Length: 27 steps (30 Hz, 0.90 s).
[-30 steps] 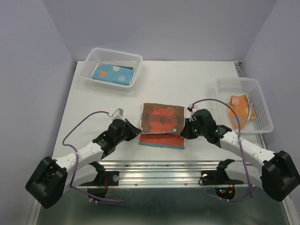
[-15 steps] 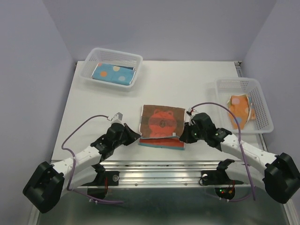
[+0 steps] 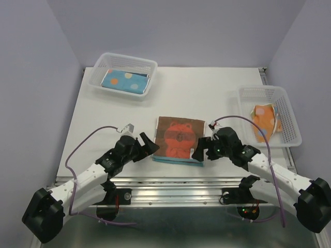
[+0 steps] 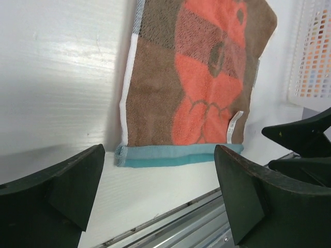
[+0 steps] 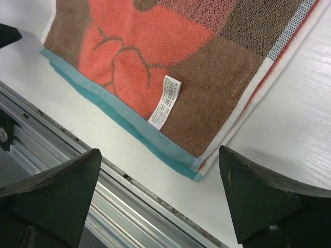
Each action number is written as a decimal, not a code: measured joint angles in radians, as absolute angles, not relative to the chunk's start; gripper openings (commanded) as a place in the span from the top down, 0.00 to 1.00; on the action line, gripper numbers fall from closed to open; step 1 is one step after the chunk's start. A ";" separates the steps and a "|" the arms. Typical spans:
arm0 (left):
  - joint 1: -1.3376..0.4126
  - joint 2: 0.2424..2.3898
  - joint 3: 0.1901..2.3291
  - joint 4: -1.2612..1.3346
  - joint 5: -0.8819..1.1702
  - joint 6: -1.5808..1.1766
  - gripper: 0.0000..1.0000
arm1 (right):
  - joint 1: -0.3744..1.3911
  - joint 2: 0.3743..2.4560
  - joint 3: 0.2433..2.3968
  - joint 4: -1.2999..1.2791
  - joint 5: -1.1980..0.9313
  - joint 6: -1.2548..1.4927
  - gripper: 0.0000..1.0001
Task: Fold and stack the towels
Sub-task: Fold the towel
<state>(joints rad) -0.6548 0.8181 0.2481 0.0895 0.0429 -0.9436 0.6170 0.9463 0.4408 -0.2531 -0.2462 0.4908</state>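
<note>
A brown-red towel [image 3: 179, 138] with an orange bear print lies folded flat in the middle of the table, its teal hem toward the near edge. The left wrist view shows the towel [image 4: 196, 82] just beyond my left gripper [image 4: 159, 157], which is open and empty at the towel's near left corner [image 3: 146, 143]. My right gripper [image 3: 199, 150] is open and empty at the near right corner, where the towel [image 5: 170, 67] shows a white label. A light blue dotted towel [image 3: 124, 81] lies folded in the back-left basket. An orange towel [image 3: 265, 120] lies crumpled in the right basket.
A white mesh basket [image 3: 124, 58] stands at the back left and another [image 3: 264, 92] at the right edge. A metal rail [image 3: 181, 183] runs along the table's near edge, close under both grippers. Purple cables loop beside each arm.
Both grippers have gone from shut on the towel's near corners to open, letting it go. The towel now lies flat, and both arms have drawn slightly back toward the near edge.
</note>
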 measured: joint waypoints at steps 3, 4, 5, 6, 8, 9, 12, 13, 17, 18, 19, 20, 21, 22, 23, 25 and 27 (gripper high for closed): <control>-0.655 0.821 0.308 0.053 0.007 -0.915 0.01 | 0.617 0.923 0.452 -0.255 -0.216 0.503 0.00; -0.655 0.834 0.334 0.048 -0.008 -0.901 0.01 | 0.617 0.924 0.464 -0.260 -0.196 0.510 0.00; -0.655 0.855 0.364 0.041 -0.023 -0.886 0.01 | 0.617 0.927 0.478 -0.266 -0.165 0.518 0.00; -0.655 0.883 0.399 0.041 -0.038 -0.868 0.01 | 0.617 0.937 0.499 -0.275 -0.128 0.525 0.00; -0.654 0.963 0.478 0.052 -0.070 -0.829 0.01 | 0.617 0.982 0.560 -0.284 -0.042 0.550 0.00; -0.654 1.017 0.526 0.046 -0.081 -0.817 0.01 | 0.617 0.996 0.574 -0.285 -0.021 0.554 0.00; -0.654 1.179 0.653 0.048 -0.103 -0.768 0.06 | 0.608 1.095 0.656 -0.288 0.093 0.588 0.00; -0.654 1.220 0.681 0.049 -0.107 -0.758 0.06 | 0.598 1.130 0.678 -0.287 0.122 0.595 0.00; -0.644 1.405 0.799 0.053 -0.128 -0.715 0.08 | 0.515 1.245 0.723 -0.274 0.154 0.602 0.00; -0.639 1.446 0.823 0.047 -0.130 -0.707 0.09 | 0.487 1.285 0.733 -0.272 0.155 0.601 0.00; -0.634 1.467 0.836 0.045 -0.130 -0.702 0.10 | 0.473 1.307 0.741 -0.273 0.156 0.597 0.00; -0.625 1.496 0.854 0.042 -0.131 -0.694 0.11 | 0.460 1.335 0.752 -0.272 0.158 0.593 0.00; -0.617 1.513 0.865 0.040 -0.132 -0.690 0.11 | 0.447 1.380 0.774 -0.270 0.158 0.583 0.00; -0.602 1.541 0.884 0.039 -0.132 -0.683 0.14 | 0.440 1.410 0.791 -0.269 0.159 0.577 0.00; -0.590 1.560 0.898 0.039 -0.132 -0.677 0.16 | 0.435 1.440 0.809 -0.265 0.157 0.569 0.00; -0.568 1.600 0.929 0.038 -0.129 -0.666 0.21 | 0.424 1.485 0.840 -0.255 0.154 0.556 0.02; -0.547 1.643 0.962 0.038 -0.118 -0.654 0.23 | 0.413 1.522 0.865 -0.246 0.145 0.544 0.05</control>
